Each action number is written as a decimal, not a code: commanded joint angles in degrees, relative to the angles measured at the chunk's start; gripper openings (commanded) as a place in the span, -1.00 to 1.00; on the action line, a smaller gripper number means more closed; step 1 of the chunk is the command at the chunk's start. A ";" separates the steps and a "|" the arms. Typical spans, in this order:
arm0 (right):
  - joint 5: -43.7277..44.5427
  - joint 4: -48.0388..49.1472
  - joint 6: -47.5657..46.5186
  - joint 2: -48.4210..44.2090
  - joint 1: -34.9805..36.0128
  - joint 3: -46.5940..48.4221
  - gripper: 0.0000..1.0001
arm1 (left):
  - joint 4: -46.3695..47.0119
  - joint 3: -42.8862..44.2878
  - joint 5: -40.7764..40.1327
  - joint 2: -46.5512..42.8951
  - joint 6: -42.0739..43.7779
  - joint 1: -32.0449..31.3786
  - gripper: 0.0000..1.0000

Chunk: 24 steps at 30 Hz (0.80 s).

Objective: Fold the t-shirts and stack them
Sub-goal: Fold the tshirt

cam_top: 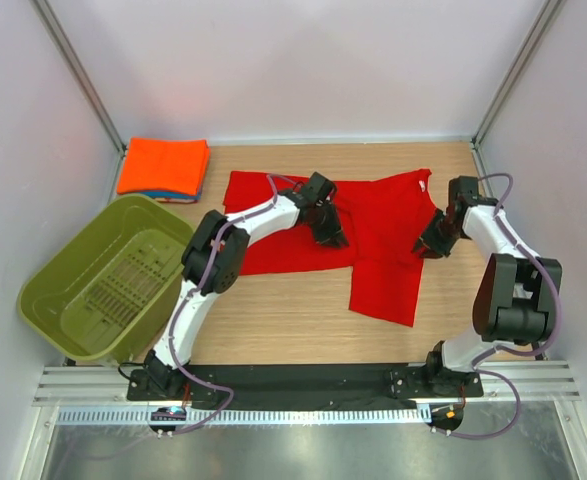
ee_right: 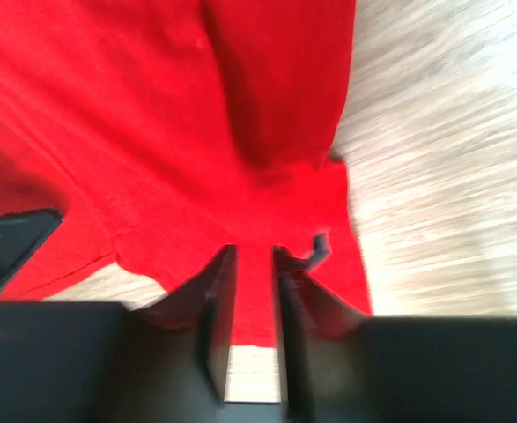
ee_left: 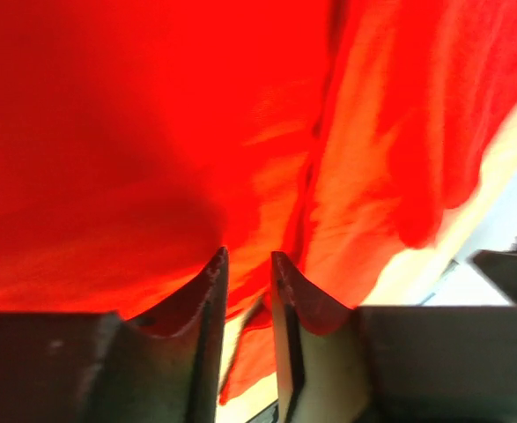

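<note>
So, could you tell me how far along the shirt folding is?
Done: the orange t-shirt lies folded on the blue t-shirt at the back left. In hand: the red t-shirt, partly folded, with the left gripper and right gripper at it. Left: finishing its folds and stacking it.
</note>
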 commanded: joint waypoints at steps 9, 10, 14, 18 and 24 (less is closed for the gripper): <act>-5.52 11.46 -5.92 12.21 -5.63 20.27 -0.26 | -8.68 7.92 -5.18 -3.57 8.73 10.40 -0.35; -6.32 14.08 -5.66 13.81 -6.33 21.33 -0.30 | -8.77 9.32 -5.36 -3.22 9.26 13.37 -0.35; -11.24 19.63 -3.65 23.12 -9.15 27.66 -0.30 | -8.15 13.80 -4.48 0.30 11.45 19.80 -0.35; -14.57 24.20 -3.11 32.35 -9.77 36.35 -0.29 | -7.37 19.70 -2.99 5.82 13.56 24.03 -0.34; -17.13 32.73 3.38 43.17 -10.20 41.82 -0.34 | 0.01 21.55 -0.62 9.70 11.99 27.90 -0.34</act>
